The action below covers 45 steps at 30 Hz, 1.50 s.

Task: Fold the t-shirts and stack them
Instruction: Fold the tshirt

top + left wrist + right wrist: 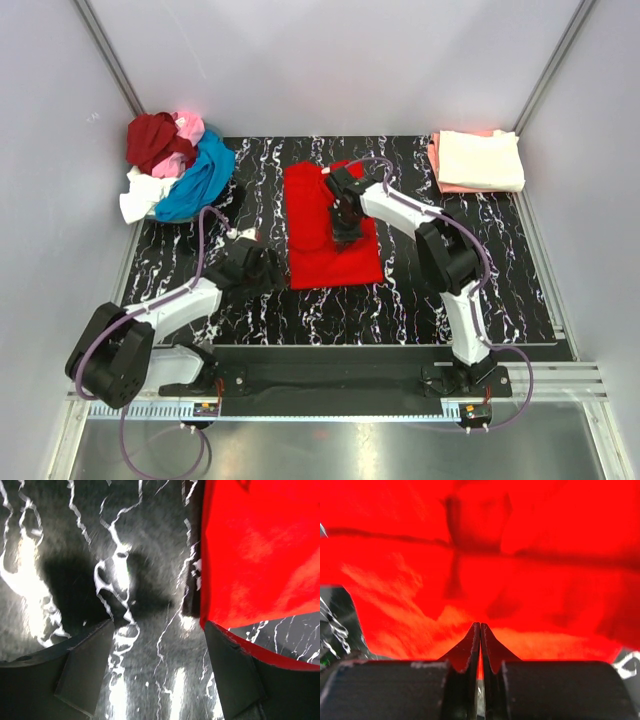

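A bright red t-shirt point(310, 215) lies partly folded on the middle of the black marbled mat point(400, 300). My right gripper point(346, 235) points down onto the shirt's centre. In the right wrist view its fingers point(480, 626) are pressed together above the red cloth point(485, 555). My left gripper point(272, 268) hovers low over the mat just left of the shirt's left edge. Its jaws point(157, 665) stand wide open and hold nothing, with the red cloth point(260, 550) beside the right finger. A loose pile at the back left holds dark red point(150, 138), pink point(185, 128), blue point(200, 180) and white point(135, 200) t-shirts.
A folded stack sits at the back right corner, a cream t-shirt point(480, 158) on top of a salmon one point(440, 165). Grey walls close in the mat on the left, back and right. The arm bases stand on a rail point(340, 380) at the near edge.
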Motion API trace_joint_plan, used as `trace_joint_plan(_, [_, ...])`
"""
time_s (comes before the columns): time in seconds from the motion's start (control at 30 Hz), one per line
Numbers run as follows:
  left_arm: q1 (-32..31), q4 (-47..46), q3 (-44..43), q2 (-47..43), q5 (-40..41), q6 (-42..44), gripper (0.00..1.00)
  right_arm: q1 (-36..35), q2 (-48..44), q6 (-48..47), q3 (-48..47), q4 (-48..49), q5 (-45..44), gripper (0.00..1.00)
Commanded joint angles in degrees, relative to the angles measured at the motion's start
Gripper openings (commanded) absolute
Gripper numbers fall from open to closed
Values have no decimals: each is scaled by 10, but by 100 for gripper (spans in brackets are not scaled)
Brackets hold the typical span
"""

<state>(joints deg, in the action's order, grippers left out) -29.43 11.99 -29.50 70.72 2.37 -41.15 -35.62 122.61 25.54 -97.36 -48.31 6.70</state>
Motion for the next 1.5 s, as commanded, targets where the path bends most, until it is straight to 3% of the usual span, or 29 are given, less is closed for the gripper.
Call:
trace_joint_plan(0.0, [0,-99,22,0,11,18,80,0,28,-14,-63,-20,-17,7])
trace_joint_plan(0.5, [0,-144,31,29,0,19,79,20,164,-36,-302,-127,-99,9])
trace_joint_plan(0.63, [0,-153,34,31,0,18,79,40,206,-41,-415,-169,-143,16])
trace_joint_plan(0.67, [0,-154,35,32,-1,19,79,44,214,-40,-470,-192,-150,23])
trace_joint_plan(0.77, [0,-157,36,32,-2,19,79,63,218,-42,-517,-194,-152,33])
trace_joint_plan(0.83, [0,-159,37,31,-2,19,79,69,188,-38,-500,-181,-153,35])
trace_joint_plan(1.07, [-1,-159,34,37,-2,18,79,49,37,-28,-217,-61,-101,33])
trace_joint_plan(1.17, [0,-158,33,40,-2,18,79,27,1,-20,-144,-24,-89,32])
trace_joint_plan(1.47, [1,-158,31,42,-2,18,78,-24,3,-4,-94,-5,-70,31])
